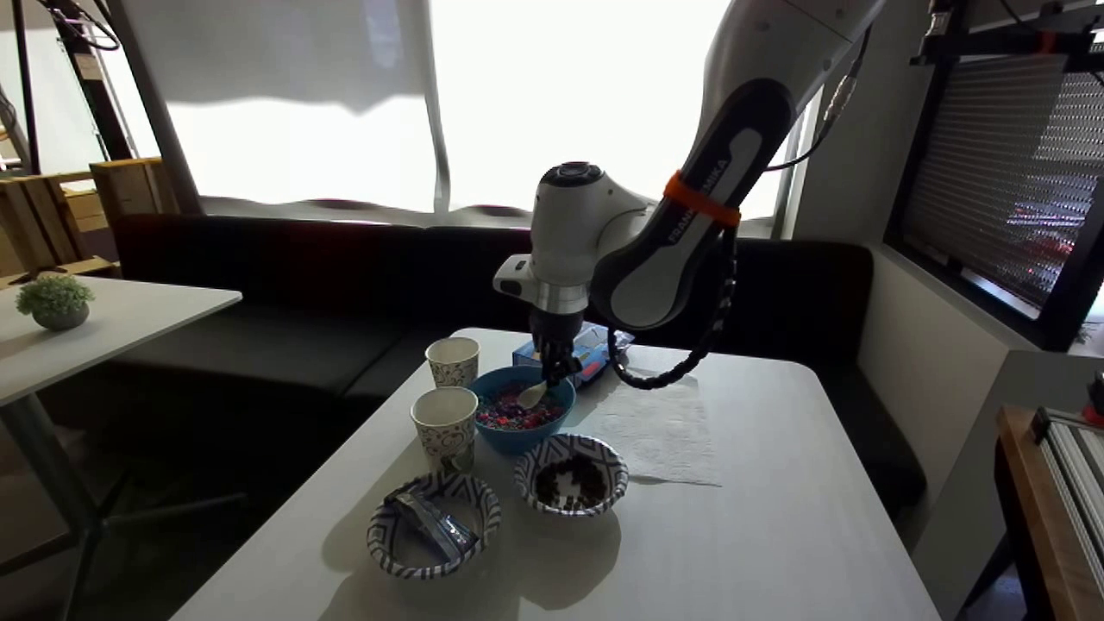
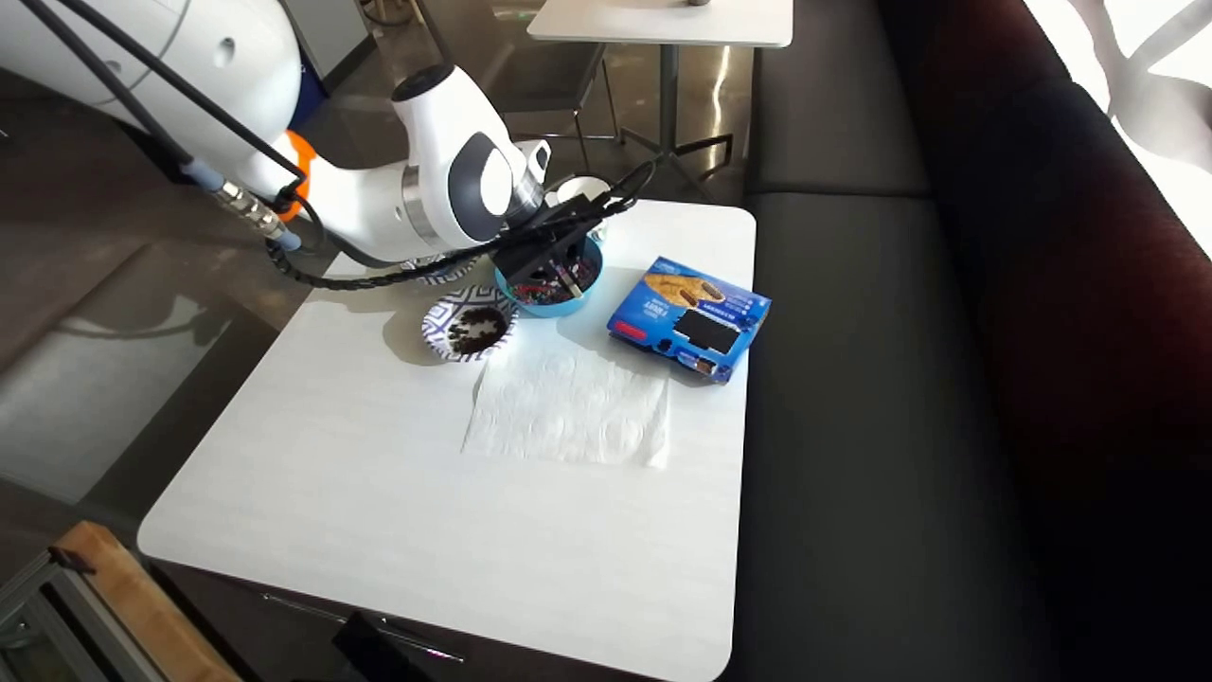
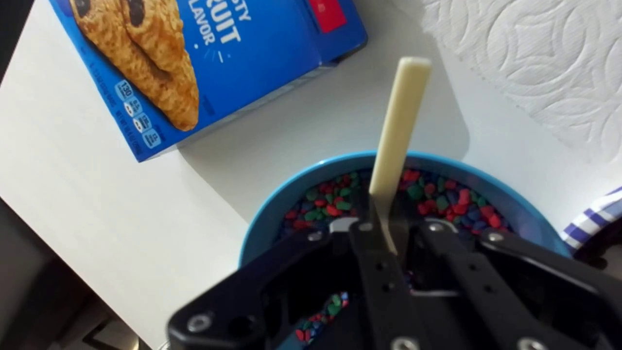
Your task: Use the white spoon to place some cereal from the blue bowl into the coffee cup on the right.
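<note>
The blue bowl point(image 1: 516, 442) holds red, green and blue cereal point(image 3: 335, 204); it shows in both exterior views point(image 2: 561, 310) and the wrist view point(image 3: 266, 214). My gripper point(image 1: 556, 373) is low over the bowl, shut on the white spoon's handle. The spoon's handle end point(image 3: 401, 121) sticks up past the fingertips point(image 3: 388, 223) in the wrist view. The spoon's head point(image 1: 532, 396) is at the cereal in an exterior view; whether it carries cereal is unclear. Two patterned paper cups stand beside the bowl, a nearer one point(image 1: 445, 424) and a farther one point(image 1: 453, 360). A cup point(image 2: 585, 188) is partly hidden behind the gripper.
A blue snack box point(image 2: 691, 320) lies beside the bowl, also in the wrist view point(image 3: 257, 58). A paper towel point(image 2: 573, 407) lies near it. A patterned bowl point(image 1: 614, 466) with dark bits stands close to the blue bowl. Another patterned bowl point(image 1: 384, 548) holds packets.
</note>
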{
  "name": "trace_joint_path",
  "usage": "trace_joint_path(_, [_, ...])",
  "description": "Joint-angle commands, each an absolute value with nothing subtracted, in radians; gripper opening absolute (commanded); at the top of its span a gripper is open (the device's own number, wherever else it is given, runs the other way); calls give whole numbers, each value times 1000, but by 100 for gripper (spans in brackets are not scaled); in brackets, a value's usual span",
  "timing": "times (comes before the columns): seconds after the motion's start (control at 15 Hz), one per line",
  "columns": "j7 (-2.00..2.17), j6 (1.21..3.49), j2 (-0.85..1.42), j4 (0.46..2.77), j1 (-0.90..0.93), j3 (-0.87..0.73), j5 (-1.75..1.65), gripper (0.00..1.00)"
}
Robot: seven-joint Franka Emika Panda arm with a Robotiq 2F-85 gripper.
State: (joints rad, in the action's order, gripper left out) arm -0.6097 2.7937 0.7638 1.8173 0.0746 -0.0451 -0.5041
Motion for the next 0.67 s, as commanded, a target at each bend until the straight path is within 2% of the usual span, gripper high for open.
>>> trace_joint_path(0.0, [-605, 2773, 810, 1767, 88, -38, -524, 3])
trace_joint_path(0.6, [-620, 2820, 831, 1766, 45, 11, -491, 3])
